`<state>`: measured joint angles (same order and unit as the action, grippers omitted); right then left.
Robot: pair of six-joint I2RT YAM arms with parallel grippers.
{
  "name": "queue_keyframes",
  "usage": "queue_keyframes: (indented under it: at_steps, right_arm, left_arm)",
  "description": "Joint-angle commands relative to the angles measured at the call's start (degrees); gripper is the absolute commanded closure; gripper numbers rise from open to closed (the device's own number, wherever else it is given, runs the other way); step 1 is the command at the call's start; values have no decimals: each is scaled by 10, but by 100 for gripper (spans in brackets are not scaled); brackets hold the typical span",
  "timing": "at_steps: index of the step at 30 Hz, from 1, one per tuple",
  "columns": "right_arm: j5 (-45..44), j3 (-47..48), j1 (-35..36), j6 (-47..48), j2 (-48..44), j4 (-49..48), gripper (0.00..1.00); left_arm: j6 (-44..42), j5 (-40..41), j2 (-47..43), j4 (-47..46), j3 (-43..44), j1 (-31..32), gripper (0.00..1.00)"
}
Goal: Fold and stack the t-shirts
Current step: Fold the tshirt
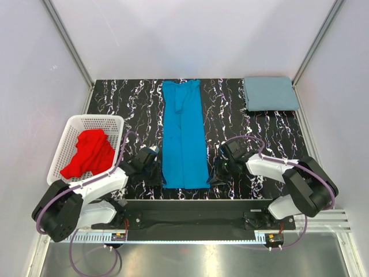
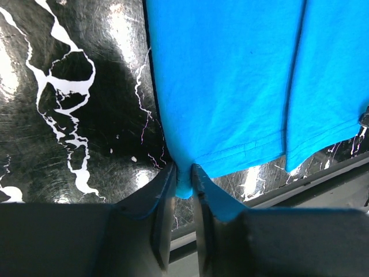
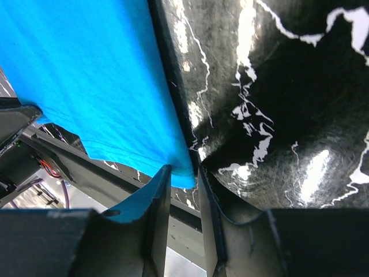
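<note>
The bright blue t-shirt (image 1: 184,135) lies folded into a long narrow strip down the middle of the table (image 1: 127,104), running from the far edge almost to the near edge. Its lengthwise folds show as straight creases, and the cloth is soft, matte and smooth. The left tool (image 2: 184,170) is closed on the strip's near left corner, where a tuck of blue cloth is pinched between its dark fingers. The right tool (image 3: 184,170) is still closing on the near right corner, just above the table's front rim. Bare table shows on both sides of the strip, glossy black with white marble veins that catch the light. At the far right corner a dusty grey-blue t-shirt (image 1: 270,93) rests as a flat, neat rectangle, well apart from the blue one. At the left edge stands a white plastic lattice basket (image 1: 75,121) with a crumpled red t-shirt (image 1: 87,153) heaped inside. Plain pale walls close in the table at the back and sides.
</note>
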<state>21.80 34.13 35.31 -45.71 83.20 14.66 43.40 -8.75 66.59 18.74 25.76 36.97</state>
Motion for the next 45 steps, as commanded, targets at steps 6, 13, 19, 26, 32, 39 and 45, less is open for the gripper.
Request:
queue_keyframes:
  at_steps: [6, 13, 19, 26, 32, 39, 45]
  right_arm:
    - [-10, -25, 5, -17, -52, 7, 79]
    - [-3, -31, 5, -24, -62, 3, 71]
    - [-10, -37, 5, -29, -61, -11, 67]
    - [6, -64, 10, -47, -36, -58, 66]
    - [-11, -64, 11, -49, -42, -51, 67]
    - [-11, -67, 12, -49, -23, -67, 82]
    - [-10, -68, 14, -49, -21, -67, 100]
  left_arm:
    - [-5, -11, -2, 12, 0, 1, 85]
    - [-3, 6, -14, 41, 4, 1, 56]
    - [-9, 22, -18, 48, -2, 1, 54]
    - [5, 10, -10, 26, -24, 6, 60]
    - [5, 31, -21, 45, -23, 10, 57]
    - [17, 33, -29, 41, -33, 20, 57]
    - [27, 32, -37, 47, -26, 23, 57]
